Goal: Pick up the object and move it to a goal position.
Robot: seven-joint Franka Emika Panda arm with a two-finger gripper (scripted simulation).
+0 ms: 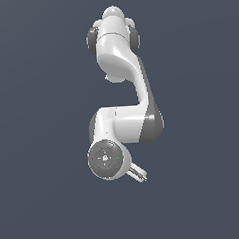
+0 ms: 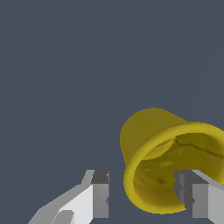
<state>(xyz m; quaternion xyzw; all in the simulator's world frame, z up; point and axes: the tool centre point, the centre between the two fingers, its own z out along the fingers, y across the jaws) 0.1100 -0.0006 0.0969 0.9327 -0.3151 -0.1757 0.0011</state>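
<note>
Gripper (image 2: 146,197) fingers stand apart, gripping nothing. Mustard-yellow cup (image 2: 148,131) lies tipped, hollow mouth facing the wrist camera; one finger (image 2: 199,197) overlaps its rim, the other sits outside its wall. Plain dark ground surrounds everything.

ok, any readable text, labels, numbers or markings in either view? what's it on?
No readable text in either view.
Arm flange disc: small red and green dots and faint marks, too small to read.
Yellow cup: plain, no label or print.
Claw: fingers unmarked.
Background: plain, no signs.
</note>
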